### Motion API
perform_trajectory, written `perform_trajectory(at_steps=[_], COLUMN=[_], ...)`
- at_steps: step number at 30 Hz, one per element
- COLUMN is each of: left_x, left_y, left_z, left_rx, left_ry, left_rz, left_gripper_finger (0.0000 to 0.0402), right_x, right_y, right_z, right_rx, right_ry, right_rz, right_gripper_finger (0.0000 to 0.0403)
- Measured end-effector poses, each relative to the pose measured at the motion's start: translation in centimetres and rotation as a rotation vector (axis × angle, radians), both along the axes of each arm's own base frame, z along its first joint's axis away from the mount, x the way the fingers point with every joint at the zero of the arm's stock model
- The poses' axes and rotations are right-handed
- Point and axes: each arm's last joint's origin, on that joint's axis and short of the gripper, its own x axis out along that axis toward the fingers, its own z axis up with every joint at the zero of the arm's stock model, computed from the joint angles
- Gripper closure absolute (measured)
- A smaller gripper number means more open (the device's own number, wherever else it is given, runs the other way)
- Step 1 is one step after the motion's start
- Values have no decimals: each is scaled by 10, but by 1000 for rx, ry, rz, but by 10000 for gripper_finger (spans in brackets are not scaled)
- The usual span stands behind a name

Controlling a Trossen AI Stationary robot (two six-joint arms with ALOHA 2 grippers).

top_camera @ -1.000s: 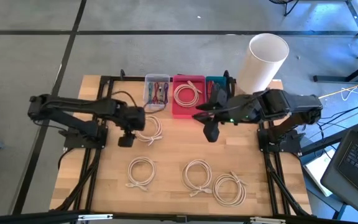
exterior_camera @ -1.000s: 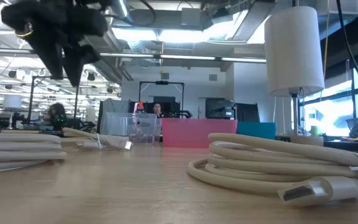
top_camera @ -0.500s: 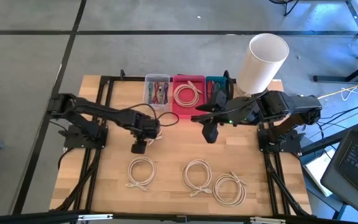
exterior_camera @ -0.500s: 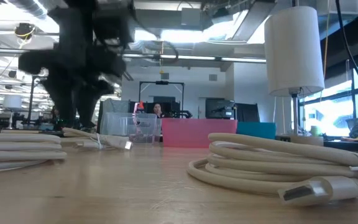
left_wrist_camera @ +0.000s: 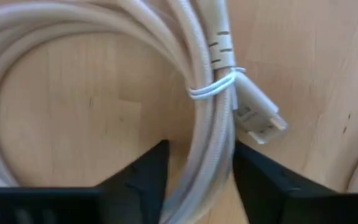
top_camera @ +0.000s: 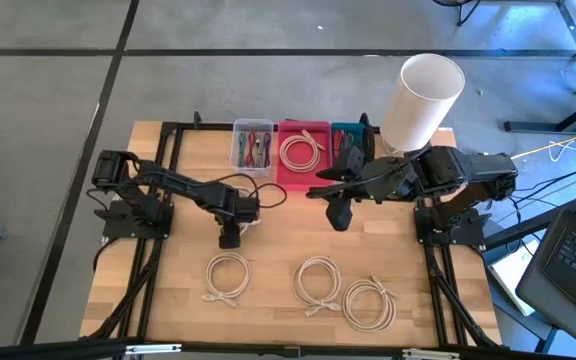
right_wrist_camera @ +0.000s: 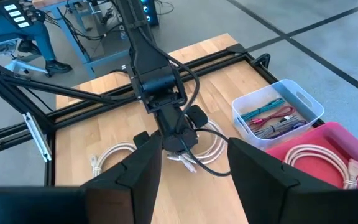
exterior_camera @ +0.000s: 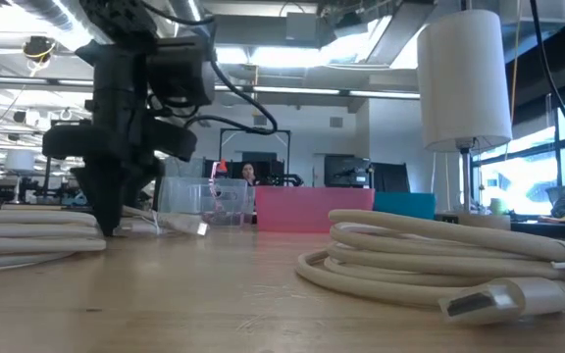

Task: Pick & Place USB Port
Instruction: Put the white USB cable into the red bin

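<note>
a: jaws first; high view: left gripper (top_camera: 230,238) is down on the white cable coil (top_camera: 245,212) just in front of the bins, fingers hidden under the wrist so spread can't be read here; right gripper (top_camera: 339,214) hangs above the table in front of the pink bin (top_camera: 302,172), holding nothing.

b: low view?

a: left gripper (exterior_camera: 106,224) tip at table level, touching the coil strands (exterior_camera: 37,230); can't tell if it's clamped; risk: tip may press the wood and drag the coil sideways.

b: left wrist?

a: clearest one; the two dark fingers (left_wrist_camera: 143,177) stand apart with a bundle of coil strands (left_wrist_camera: 201,143) between them, not yet pinched; usb plug (left_wrist_camera: 258,118) and the thin tie (left_wrist_camera: 211,87) sit just past the fingers; judgement: jaws straddle several strands, so on closing one could slip out, or only part of the bundle gets caught and the coil hangs lopsided and unwinds when lifted; plug could snag a neighbouring coil.

b: right wrist?

a: own fingers (right_wrist_camera: 138,168) wide apart, empty; looks across at the left arm (right_wrist_camera: 157,81) over the coil; clear bin (right_wrist_camera: 278,115) with coloured cables and pink bin (right_wrist_camera: 328,155) with a coil in it beyond; risk: if both arms head for the bins they could crowd each other.
</note>
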Motion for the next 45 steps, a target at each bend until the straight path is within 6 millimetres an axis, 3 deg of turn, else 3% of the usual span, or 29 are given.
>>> perform_trajectory(at_steps=[5,6,14,19,24,28,31,34,41,45], left_x=[-4,-6,-26,-35,-30,-20,-14,-6,22,46], left_y=[0,-1,-14,-25,-31,-31,-20,0,58,95], left_z=[10,12,54,84,119,156,184,217,291,311], left_rx=[-17,-25,-78,-148,-267,-347,-325,-219,145,245], left_ry=[-43,-42,-156,-329,-664,-1028,-1269,-1342,-1100,-928], left_rz=[66,85,189,228,217,173,123,62,-65,-77], left_gripper_finger=[368,375,375,375,375,375,375,375,375,375], right_x=[-1,-1,-2,-2,-2,-2,-2,-2,-2,-6], right_y=[0,0,-1,-1,-1,-1,-1,-1,-1,2], right_z=[-1,-2,-3,-3,-3,-3,-3,-3,-3,-1], right_rx=[-11,-12,-15,-13,-13,3,12,25,31,-7], right_ry=[19,22,32,36,35,31,28,25,18,14], right_rz=[3,3,2,1,0,-10,-15,-23,-45,-62], right_gripper_finger=[217,217,217,217,217,217,217,217,217,217])
